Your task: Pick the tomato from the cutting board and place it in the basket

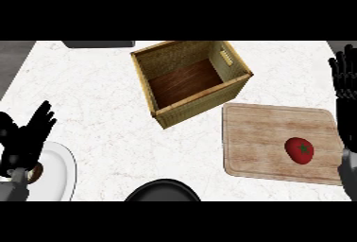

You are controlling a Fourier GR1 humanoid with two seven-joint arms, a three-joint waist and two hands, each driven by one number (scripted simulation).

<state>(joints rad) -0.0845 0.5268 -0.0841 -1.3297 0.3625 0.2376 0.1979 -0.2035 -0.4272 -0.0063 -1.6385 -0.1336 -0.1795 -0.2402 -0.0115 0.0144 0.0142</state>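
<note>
Left hand (pixel 28 137) lower left, fingers straight, resting by plate (pixel 61 165). Right hand (pixel 344 78) at right edge, fingers straight, empty, beside board (pixel 265 132): likely picker. Tomato (pixel 299 150) on board, untouched; basket (pixel 202 108) open-topped, just beside.

**Edges eat plenty**

The right edge slices the right hand (pixel 344 71), and its forearm (pixel 349 183) hides the lower right corner of the cutting board (pixel 268 137). The left hand (pixel 26 137) covers part of a white plate (pixel 61 165). A black round thing (pixel 164 191) runs off the bottom, and a dark slab (pixel 97 44) off the top.
</note>
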